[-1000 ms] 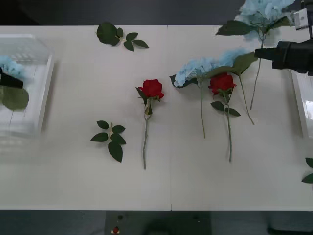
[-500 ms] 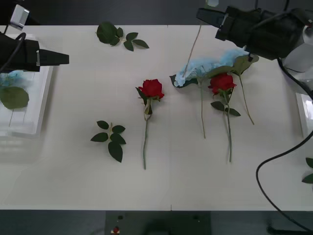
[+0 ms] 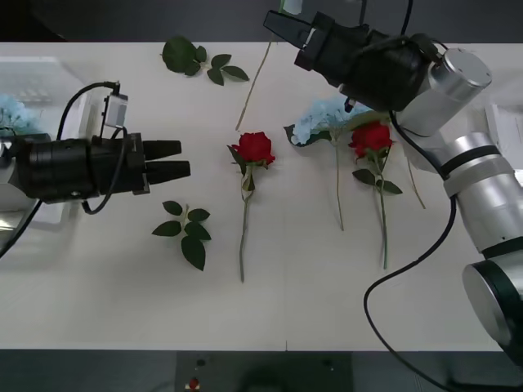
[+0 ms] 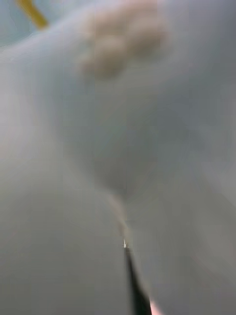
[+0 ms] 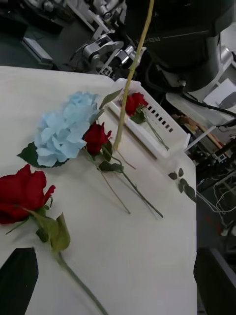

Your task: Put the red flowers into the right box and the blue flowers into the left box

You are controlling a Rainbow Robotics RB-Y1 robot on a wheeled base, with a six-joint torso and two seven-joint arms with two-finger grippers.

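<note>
Two red flowers counted loose on the worktop, stems trailing toward the near edge: a middle rose and a right-hand rose. Passed a bare leaf sprig nearest of all, no part of the job.

Found the left hand level with the middle rose, fingers parted and empty, aimed over the bloom but apart from it. Judged that to be the step in hand: reaching for the stem in the right hand. Needed next, by that reading: closing in on the hanging stem, pinching it, taking it over from the right hand, then carrying it to the left box. Reckoned that a long way over for the right hand, past the other arm, so a hand-over might be called for.

Saw two blue flowers a little beyond, lying just beside the right-hand rose, leaves touching it. Farther back, found the right hand high near the far edge, clamped on a pale stem that dangled free. Could not see its bloom, so kind not certain, though judged bound for the left box.

Checked the boxes last. Left box, far left: held a boxed blue flower. Right box, seen from the left wrist view: held a boxed rose. Nothing misplaced, as far as could be told.
</note>
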